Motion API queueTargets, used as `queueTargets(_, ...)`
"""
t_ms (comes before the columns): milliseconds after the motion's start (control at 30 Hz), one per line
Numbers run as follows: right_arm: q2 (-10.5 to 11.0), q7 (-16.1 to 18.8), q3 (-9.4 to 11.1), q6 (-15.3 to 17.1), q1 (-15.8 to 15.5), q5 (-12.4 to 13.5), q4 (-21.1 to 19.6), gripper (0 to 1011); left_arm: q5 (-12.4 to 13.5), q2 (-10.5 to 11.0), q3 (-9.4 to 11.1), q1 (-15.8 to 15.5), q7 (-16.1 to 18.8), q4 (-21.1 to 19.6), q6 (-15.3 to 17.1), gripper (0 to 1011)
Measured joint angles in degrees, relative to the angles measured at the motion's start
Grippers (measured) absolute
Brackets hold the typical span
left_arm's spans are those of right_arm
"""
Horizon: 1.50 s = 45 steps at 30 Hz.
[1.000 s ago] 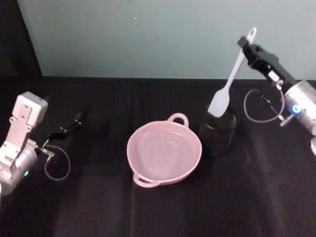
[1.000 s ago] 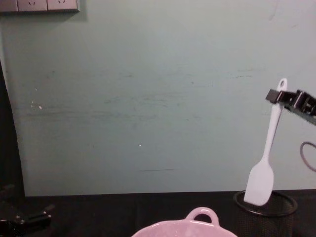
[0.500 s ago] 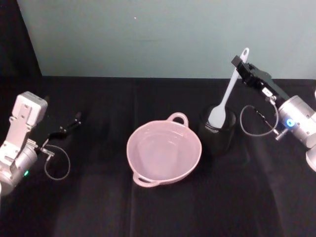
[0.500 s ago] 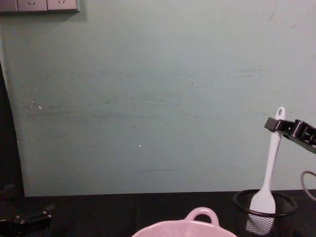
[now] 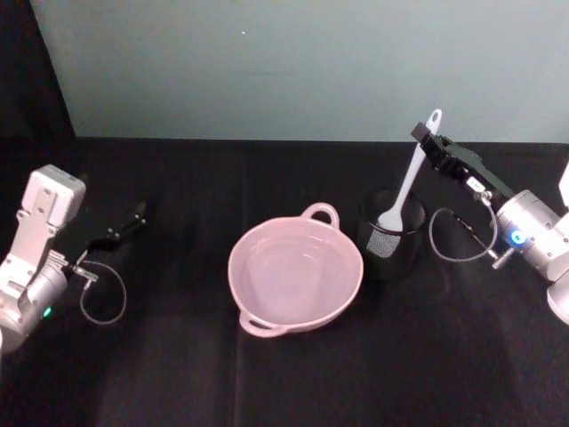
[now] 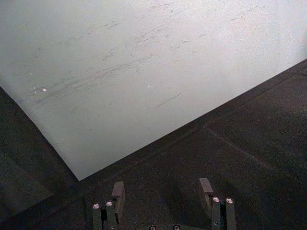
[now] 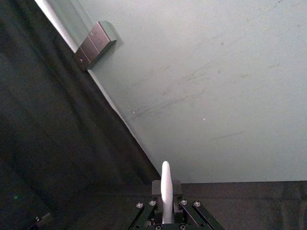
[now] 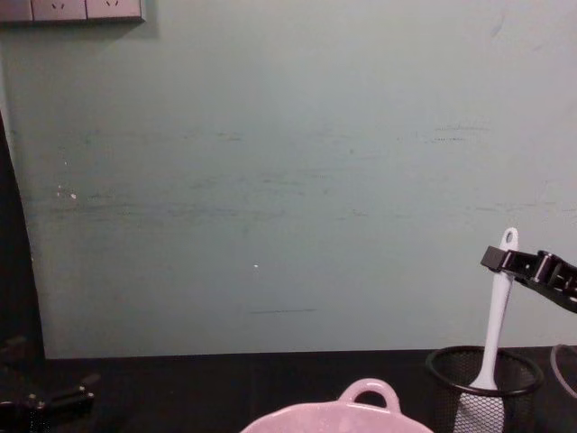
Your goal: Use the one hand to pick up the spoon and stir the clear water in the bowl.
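Sinking since a second ago, the spoon now stands with its oval end deep inside the black mesh cup, where earlier it hung above the rim. The right tool has come down with it and pinches the handle just below the hole, fingers pressed onto it. The pink bowl sits on the dark surface just left of the cup, unmoved. The left tool rests spread at the far left, holding nothing.
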Motion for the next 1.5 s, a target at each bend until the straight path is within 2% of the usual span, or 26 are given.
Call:
queueTargets(533,0.41,1.33,-0.59,2.49,0.28,1.19,1.49,118,0.00,0.00,0.00,0.00,0.00,0.00,0.00,1011)
queueTargets(833,0.39,1.33,-0.54,2.31,0.21,1.14,1.42,121,0.00,0.00,0.00,0.00,0.00,0.00,0.00,1011)
queueTargets(900,0.39,1.34,-0.53,2.27,0.20,1.13,1.39,149,0.00,0.00,0.00,0.00,0.00,0.00,0.00,1011)
queueTargets(1067,0.39,1.35,-0.50,2.20,0.18,1.08,1.33,302,0.00,0.00,0.00,0.00,0.00,0.00,0.00,1011)
queueTargets(1100,0.39,1.36,-0.49,2.18,0.17,1.07,1.32,362,0.00,0.00,0.00,0.00,0.00,0.00,0.00,1011)
queueTargets(1200,0.39,1.37,-0.48,2.14,0.16,1.06,1.31,422,0.00,0.00,0.00,0.00,0.00,0.00,0.00,1011)
queueTargets(1233,0.39,1.37,-0.46,2.12,0.16,1.05,1.30,486,0.00,0.00,0.00,0.00,0.00,0.00,0.00,1011)
queueTargets(1433,0.39,1.38,-0.45,2.07,0.13,1.03,1.25,646,0.00,0.00,0.00,0.00,0.00,0.00,0.00,1011)
queueTargets(1500,0.39,1.38,-0.45,2.06,0.11,1.02,1.24,729,0.00,0.00,0.00,0.00,0.00,0.00,0.00,1011)
